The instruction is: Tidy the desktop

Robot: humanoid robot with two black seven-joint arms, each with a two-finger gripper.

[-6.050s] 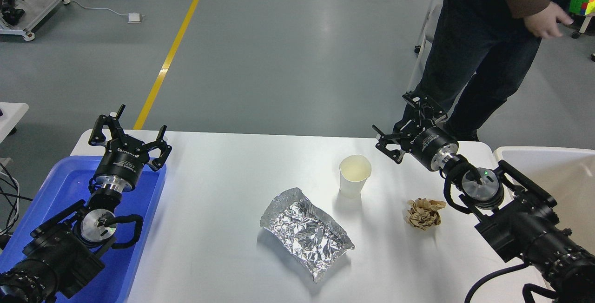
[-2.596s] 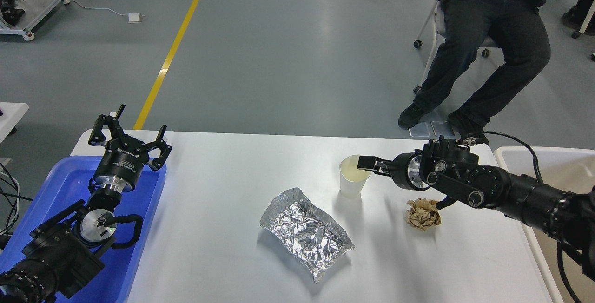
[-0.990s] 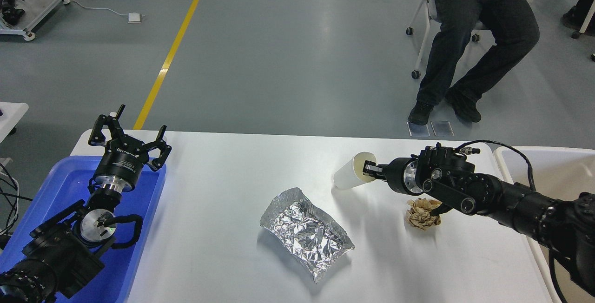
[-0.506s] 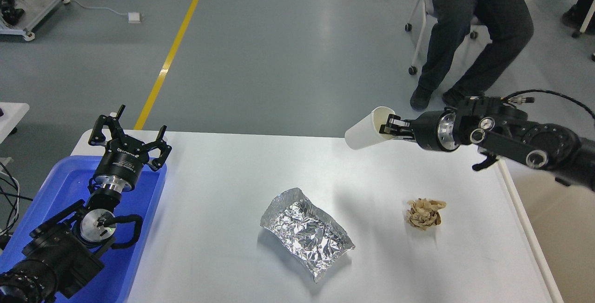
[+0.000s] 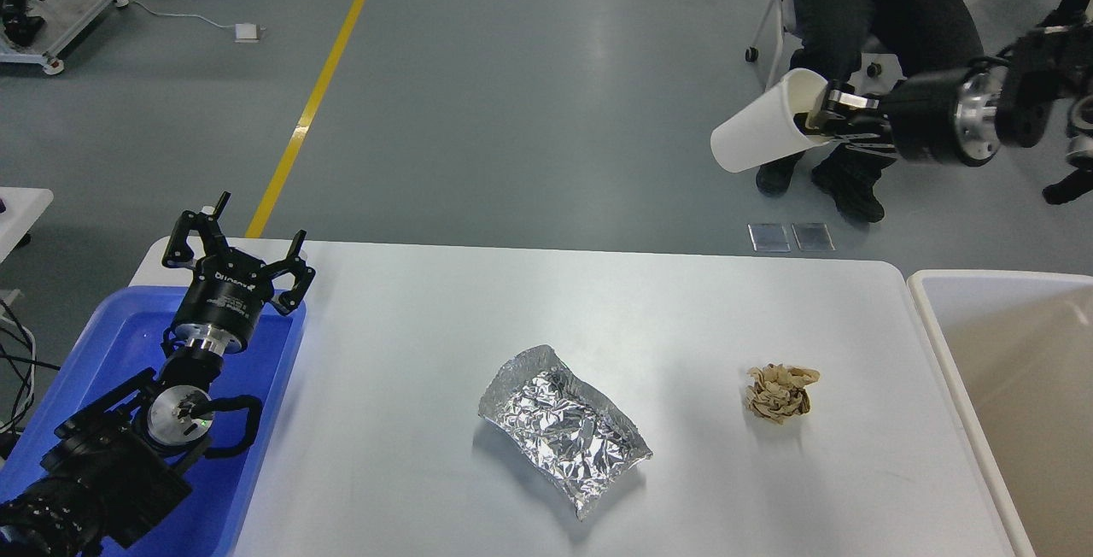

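Our right gripper (image 5: pixel 821 111) is pinching one white paper cup (image 5: pixel 762 132); left gripper (image 5: pixel 235 247) is idling open. White desktop (image 5: pixel 410 352) is holding one crumpled foil tray (image 5: pixel 559 426), one brown paper wad (image 5: pixel 778 392).

foil tray (image 5: pixel 564 427) mid desktop (image 5: pixel 410 318) | paper wad (image 5: pixel 779 392) to its right | bin (image 5: pixel 1008 369) off the right edge | tray (image 5: pixel 102 343) off the left

The white surface (image 5: pixel 410 326) lay mostly bare. Only a crumpled foil tray (image 5: pixel 562 427) near its middle and a brown paper wad (image 5: pixel 779 392), well apart, obstructed passage.
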